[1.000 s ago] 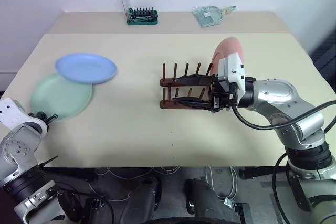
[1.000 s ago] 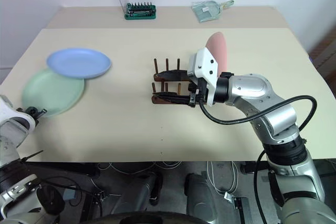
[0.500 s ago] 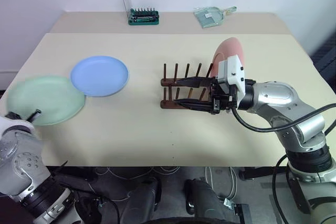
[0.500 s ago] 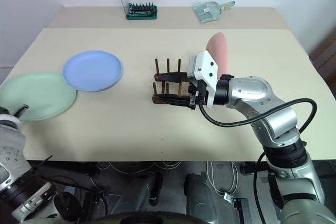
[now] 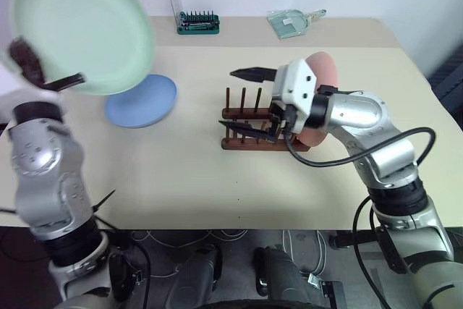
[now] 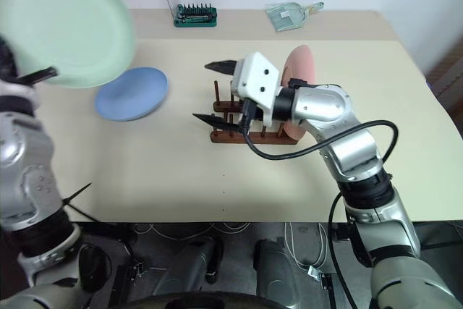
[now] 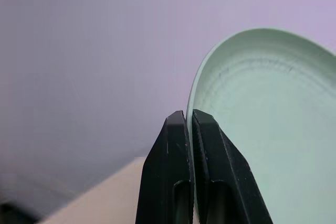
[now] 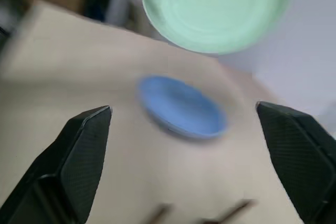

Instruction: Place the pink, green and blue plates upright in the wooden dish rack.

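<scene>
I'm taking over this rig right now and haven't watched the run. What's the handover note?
Left gripper: shut on the green plate, held up in the air.
Right gripper: open, empty, fingers over the wooden dish rack.
Pink plate: upright at the rack's right end, behind the right arm.
Blue plate: flat on the table, left of the rack.
Done: pink. Left: slot the green, then the blue.

No readable text, label or number on anything here
</scene>
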You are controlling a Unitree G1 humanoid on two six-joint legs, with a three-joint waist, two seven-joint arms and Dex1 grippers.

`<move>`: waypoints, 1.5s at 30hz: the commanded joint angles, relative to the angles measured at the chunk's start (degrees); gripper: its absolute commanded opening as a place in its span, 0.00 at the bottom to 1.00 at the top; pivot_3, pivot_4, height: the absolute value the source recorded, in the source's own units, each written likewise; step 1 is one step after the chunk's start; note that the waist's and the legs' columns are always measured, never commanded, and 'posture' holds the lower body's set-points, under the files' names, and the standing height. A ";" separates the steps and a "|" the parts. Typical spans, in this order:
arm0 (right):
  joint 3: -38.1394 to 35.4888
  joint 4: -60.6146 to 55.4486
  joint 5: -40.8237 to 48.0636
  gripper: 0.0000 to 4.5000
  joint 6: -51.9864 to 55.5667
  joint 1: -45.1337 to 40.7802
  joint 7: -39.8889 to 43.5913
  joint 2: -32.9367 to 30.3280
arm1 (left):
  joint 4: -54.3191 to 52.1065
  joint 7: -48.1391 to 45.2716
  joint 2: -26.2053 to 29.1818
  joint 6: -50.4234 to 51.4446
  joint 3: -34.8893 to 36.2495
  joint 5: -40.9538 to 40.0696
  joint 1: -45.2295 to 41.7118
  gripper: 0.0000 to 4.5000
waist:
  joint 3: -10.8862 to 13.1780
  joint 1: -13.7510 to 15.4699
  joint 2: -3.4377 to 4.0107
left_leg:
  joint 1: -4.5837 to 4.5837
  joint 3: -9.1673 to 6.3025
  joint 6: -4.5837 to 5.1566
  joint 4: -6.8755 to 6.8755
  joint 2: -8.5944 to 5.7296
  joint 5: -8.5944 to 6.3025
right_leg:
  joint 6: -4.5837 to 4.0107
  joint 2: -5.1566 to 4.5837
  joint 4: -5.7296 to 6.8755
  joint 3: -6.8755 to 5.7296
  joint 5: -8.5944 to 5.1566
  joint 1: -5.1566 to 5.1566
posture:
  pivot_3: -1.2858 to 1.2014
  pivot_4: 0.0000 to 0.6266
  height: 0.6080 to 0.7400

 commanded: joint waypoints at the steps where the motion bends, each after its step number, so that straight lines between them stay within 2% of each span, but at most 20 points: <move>1: 1.58 1.68 -7.37 1.00 -7.83 -2.01 -2.54 1.48 | -2.81 1.38 -1.35 1.71 -4.36 1.59 -2.45 0.00 | 0.00 -0.16 0.00 | 0.00 0.00 -0.06 -0.03 0.00 0.10 | 0.00 0.00 0.02 0.01 0.00 -0.03 | 0.52 0.24 0.96; 3: 4.05 3.98 -13.54 1.00 -13.63 -3.70 -5.23 3.19 | -3.04 2.64 -4.41 3.22 -9.95 2.99 -4.32 0.00 | 0.02 -0.14 -0.03 | 0.00 0.02 -0.23 -0.06 0.00 0.28 | 0.00 0.01 0.15 0.04 0.00 -0.13 | 0.52 0.24 0.96; 5: 5.38 6.00 -17.66 1.00 -17.53 -4.74 -7.09 4.58 | -3.53 3.21 -6.75 4.23 -12.41 3.48 -5.06 0.00 | 0.04 -0.11 -0.05 | 0.00 0.02 -0.27 -0.04 0.00 0.32 | -0.01 0.01 0.37 0.04 0.00 -0.20 | 0.52 0.24 0.96; 11: 9.65 13.80 -28.73 1.00 -24.86 -7.42 -12.03 7.92 | -6.21 2.66 -9.43 6.99 -15.51 3.63 -4.78 0.00 | 0.04 -0.35 -0.05 | 0.07 0.00 -0.33 -0.04 0.01 0.38 | -0.04 0.06 0.57 0.04 -0.01 -0.23 | 0.52 0.24 0.96; 15: 10.41 18.07 -33.08 1.00 -26.97 -8.56 -14.30 9.47 | -7.94 1.65 -10.28 8.41 -16.22 3.08 -4.49 0.00 | 0.04 -0.22 -0.05 | 0.07 -0.01 -0.39 -0.03 0.01 0.42 | -0.06 0.08 0.59 0.04 0.00 -0.23 | 0.52 0.24 0.96; 18: 10.30 19.98 -34.94 0.82 -28.42 -8.69 -15.26 9.65 | -8.94 1.32 -10.93 9.59 -15.93 2.84 -4.37 0.00 | 0.04 -0.16 -0.05 | 0.07 -0.01 -0.39 -0.03 0.01 0.42 | -0.06 0.08 0.57 0.04 0.00 -0.22 | 0.52 0.24 0.96; 25: 9.32 21.28 -36.61 0.01 -30.51 -8.96 -16.57 9.93 | -9.21 0.82 -11.38 11.13 -14.59 2.89 -4.07 0.00 | 0.04 -0.27 -0.05 | 0.07 -0.02 -0.40 -0.04 0.02 0.43 | -0.06 0.10 0.59 0.04 0.00 -0.22 | 0.52 0.24 0.96; 28: 9.10 21.40 -36.75 0.01 -30.95 -8.84 -16.31 10.10 | -9.10 0.47 -12.07 10.77 -13.93 2.15 -4.27 0.00 | 0.04 -0.21 -0.05 | 0.10 -0.03 -0.42 -0.05 0.02 0.44 | -0.07 0.12 0.59 0.04 0.00 -0.21 | 0.52 0.24 0.96; 30: 8.95 20.99 -36.70 0.00 -30.92 -8.49 -16.05 10.11 | -9.04 0.47 -13.46 9.74 -11.91 0.06 -4.65 0.14 | 0.04 -0.17 -0.06 | 0.10 -0.03 -0.42 -0.04 0.02 0.44 | -0.07 0.11 0.58 0.04 0.00 -0.21 | 0.52 0.24 0.96; 32: 8.79 20.46 -36.45 0.00 -30.74 -8.02 -15.68 9.99 | -8.78 1.82 -15.65 7.42 -6.65 -4.00 -6.42 0.32 | 0.05 -0.19 -0.06 | 0.10 -0.03 -0.42 -0.04 0.02 0.44 | -0.07 0.11 0.58 0.04 0.00 -0.20 | 0.52 0.24 0.96; 35: 8.54 20.23 -36.27 0.00 -30.59 -7.80 -15.52 9.95 | -8.38 3.34 -16.27 4.08 -0.63 -7.78 -9.44 0.66 | 0.08 -0.29 -0.10 | 0.10 -0.03 -0.43 -0.05 0.06 0.44 | -0.08 0.14 0.58 0.03 0.01 -0.22 | 0.52 0.24 0.96; 38: 8.04 19.93 -36.06 0.00 -30.33 -7.69 -15.86 10.03 | -6.80 5.01 -13.25 1.61 4.91 -8.62 -12.17 0.99 | 0.08 -0.32 -0.10 | 0.11 -0.03 -0.47 -0.06 0.08 0.47 | -0.10 0.17 0.58 0.03 0.01 -0.22 | 0.52 0.24 0.96; 42: 4.55 16.60 -28.15 0.00 -26.47 -7.53 -14.14 12.37 | -2.90 1.56 -4.44 0.99 8.82 -7.24 -9.17 0.99 | 0.08 -0.46 -0.10 | 0.12 -0.03 -0.50 -0.08 0.08 0.49 | -0.11 0.21 0.59 0.03 0.02 -0.22 | 0.52 0.24 0.96; 45: -0.39 9.64 -14.68 0.00 -16.88 -7.32 -10.13 15.16 | -0.16 -6.11 3.33 1.76 7.84 -6.62 -1.44 0.99 | 0.09 -0.61 -0.07 | 0.13 -0.03 -0.50 -0.13 0.10 0.49 | -0.13 0.25 0.59 0.09 0.03 -0.23 | 0.52 0.24 0.96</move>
